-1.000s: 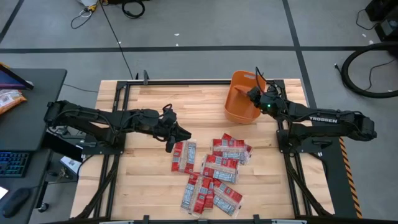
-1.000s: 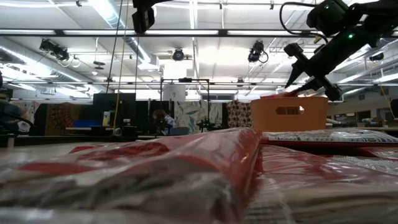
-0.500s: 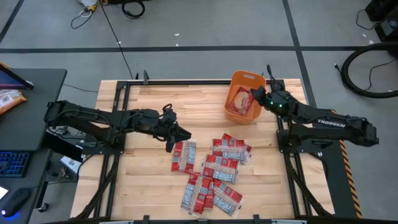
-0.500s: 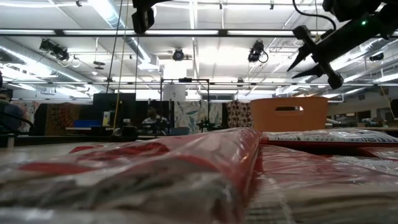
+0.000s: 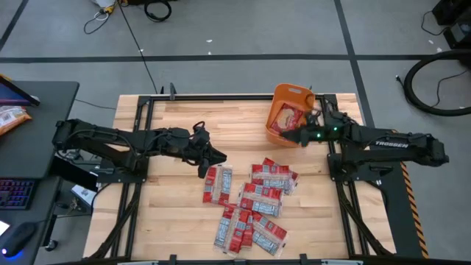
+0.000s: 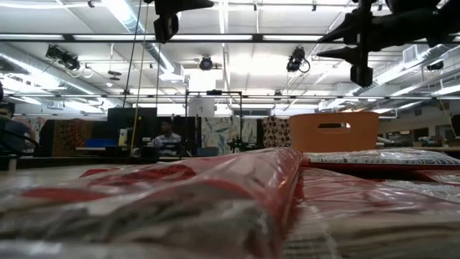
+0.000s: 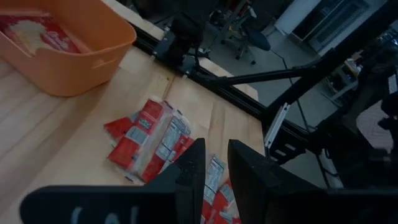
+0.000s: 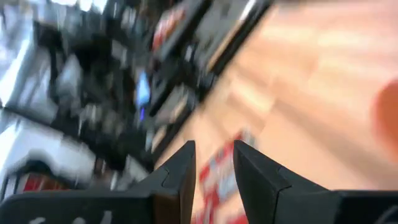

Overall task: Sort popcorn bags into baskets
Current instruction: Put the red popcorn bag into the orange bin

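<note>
Grey floor [image 5: 243,29] with dark seam lines around the wooden table [image 5: 176,213]; dark desk [image 5: 37,118] beside it; ceiling strip lights [image 6: 230,65] overhead.

Popcorn bags [image 5: 254,199]: small flat red packets with white label panels, lying loose and overlapping in a heap on the table's near-centre. Orange basket [image 5: 285,99]: upright at far right, tall sides, rounded corners; one red packet lies inside it, well apart from the heap.
</note>
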Controlling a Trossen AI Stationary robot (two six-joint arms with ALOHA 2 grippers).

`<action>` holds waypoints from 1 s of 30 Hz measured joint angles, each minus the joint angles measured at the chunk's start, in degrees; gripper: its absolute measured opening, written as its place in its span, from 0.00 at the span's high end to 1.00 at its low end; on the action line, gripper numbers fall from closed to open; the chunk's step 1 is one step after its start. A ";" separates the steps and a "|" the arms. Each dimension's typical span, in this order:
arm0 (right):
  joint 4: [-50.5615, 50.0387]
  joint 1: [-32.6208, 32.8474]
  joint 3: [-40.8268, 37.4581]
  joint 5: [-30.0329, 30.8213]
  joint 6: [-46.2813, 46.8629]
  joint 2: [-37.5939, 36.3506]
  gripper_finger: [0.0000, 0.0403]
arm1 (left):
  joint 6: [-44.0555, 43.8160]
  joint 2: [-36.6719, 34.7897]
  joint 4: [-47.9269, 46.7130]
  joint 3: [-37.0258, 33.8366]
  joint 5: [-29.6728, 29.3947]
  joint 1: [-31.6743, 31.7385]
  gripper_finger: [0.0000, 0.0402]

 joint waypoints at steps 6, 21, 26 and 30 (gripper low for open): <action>-0.46 9.43 0.00 0.31 0.48 5.72 0.72 | 0.24 0.00 -1.39 0.00 -0.02 0.57 0.82; -12.50 29.25 14.12 3.41 -3.93 26.11 0.79 | 0.22 0.00 -4.28 0.00 0.90 0.57 0.82; -24.13 34.06 23.69 5.75 -7.59 35.28 0.80 | -0.14 0.00 -4.26 0.00 7.28 0.57 0.82; -32.48 37.47 31.25 8.49 -8.69 42.35 0.80 | -0.16 0.00 -4.65 0.00 13.28 0.55 0.82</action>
